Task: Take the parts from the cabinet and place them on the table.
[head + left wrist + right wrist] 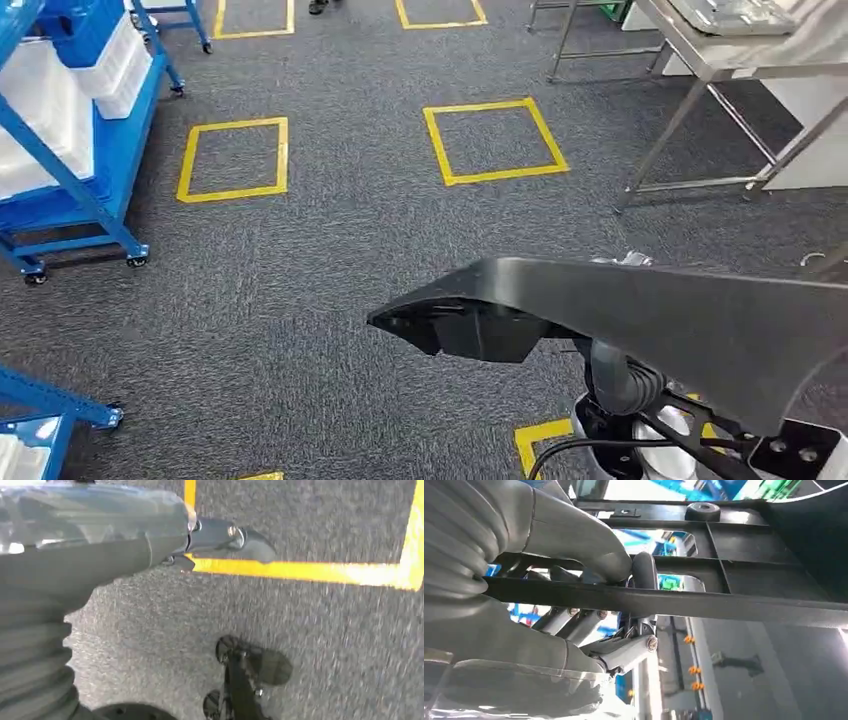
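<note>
In the head view a large black plastic part (640,320) stretches across the lower right, carried above grey carpet (330,290) marked with yellow tape squares (233,158); its pointed end sits near the middle of the picture, and silver and black pieces of the right arm show beneath it; a blue wheeled cabinet (70,150) with white bins stands at the left edge, a steel-legged table (720,70) at the upper right, well apart from the part.

In the left wrist view the left hand (220,542) hangs over the carpet beside a yellow tape line (300,571); its grey thumb and one dark finger reach forward with nothing between them, though the picture is blurred and most fingers are hidden, so how far it is spread I cannot tell.

In the right wrist view the right hand (624,580) grips the black part (734,605) by a long flat rib; the thick grey thumb (589,540) presses on one side of the rib, a dark finger (644,572) curls round it, and further fingers (574,622) lie on the other side; the part's ribbed inner face, with a round boss, fills the space beyond the hand.
</note>
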`<act>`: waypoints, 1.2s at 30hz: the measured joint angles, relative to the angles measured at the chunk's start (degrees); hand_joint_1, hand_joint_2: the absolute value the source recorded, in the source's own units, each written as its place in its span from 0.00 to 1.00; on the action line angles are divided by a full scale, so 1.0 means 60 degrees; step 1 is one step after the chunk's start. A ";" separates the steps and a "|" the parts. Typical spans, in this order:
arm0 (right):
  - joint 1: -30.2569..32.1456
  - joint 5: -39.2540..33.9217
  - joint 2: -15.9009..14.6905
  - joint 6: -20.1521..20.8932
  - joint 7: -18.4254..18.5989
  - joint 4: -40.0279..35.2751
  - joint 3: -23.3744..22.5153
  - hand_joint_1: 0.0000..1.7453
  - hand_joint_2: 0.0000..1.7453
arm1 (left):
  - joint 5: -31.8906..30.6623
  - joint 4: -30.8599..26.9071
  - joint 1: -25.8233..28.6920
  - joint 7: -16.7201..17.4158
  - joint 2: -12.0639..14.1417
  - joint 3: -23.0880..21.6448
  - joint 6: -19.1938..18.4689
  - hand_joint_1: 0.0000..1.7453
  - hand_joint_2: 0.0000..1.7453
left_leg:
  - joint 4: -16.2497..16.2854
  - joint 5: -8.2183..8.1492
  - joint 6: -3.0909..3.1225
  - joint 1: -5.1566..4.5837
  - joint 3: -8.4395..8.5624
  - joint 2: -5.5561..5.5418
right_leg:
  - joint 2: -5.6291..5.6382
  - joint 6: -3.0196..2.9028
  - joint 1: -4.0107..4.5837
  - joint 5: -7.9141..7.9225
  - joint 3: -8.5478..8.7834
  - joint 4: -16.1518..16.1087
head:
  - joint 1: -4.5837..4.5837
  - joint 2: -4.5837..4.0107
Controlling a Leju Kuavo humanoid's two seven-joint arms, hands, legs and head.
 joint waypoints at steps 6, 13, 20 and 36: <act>0.0081 0.0058 0.0007 -0.0117 0.0000 -0.0007 0.0007 1.00 1.00 | -0.0047 0.0000 -0.0032 0.0073 -0.0026 0.0000 -0.0040 0.00 1.00 | 0.0019 -0.0180 -0.0221 -0.0098 0.0163 0.0560 | -0.0727 -0.0257 0.0190 0.1141 0.1566 -0.2964 | 0.0000 0.0000; 0.0166 0.0124 0.0000 -0.0303 0.0000 -0.0080 0.0084 1.00 1.00 | -0.0102 0.0000 -0.0018 0.0178 -0.0055 -0.0007 0.0069 0.00 1.00 | 0.2356 -0.1526 -0.0467 -0.0003 -0.0798 -0.0312 | 0.0072 -0.0570 0.0125 0.1213 0.1635 -0.3112 | -0.0004 0.0000; 0.0037 -0.0033 -0.0007 0.0061 0.0000 -0.0080 0.0095 1.00 1.00 | -0.0109 0.0000 -0.0019 0.0244 -0.0058 -0.0007 0.0076 0.00 1.00 | 0.0185 -0.0078 -0.0370 0.0079 -0.0100 -0.1309 | 0.0947 -0.0426 0.0153 0.1152 0.1631 -0.2952 | 0.0000 0.0000; -0.0559 -0.0353 -0.0077 0.0033 0.0000 -0.0193 0.0219 1.00 1.00 | -0.0262 0.0000 -0.0055 0.0332 -0.0135 -0.0040 0.0095 0.00 1.00 | -0.0024 -0.0141 -0.0222 -0.0086 0.0140 0.0431 | -0.0733 -0.0192 0.0148 0.1160 0.1636 -0.3041 | 0.0000 0.0003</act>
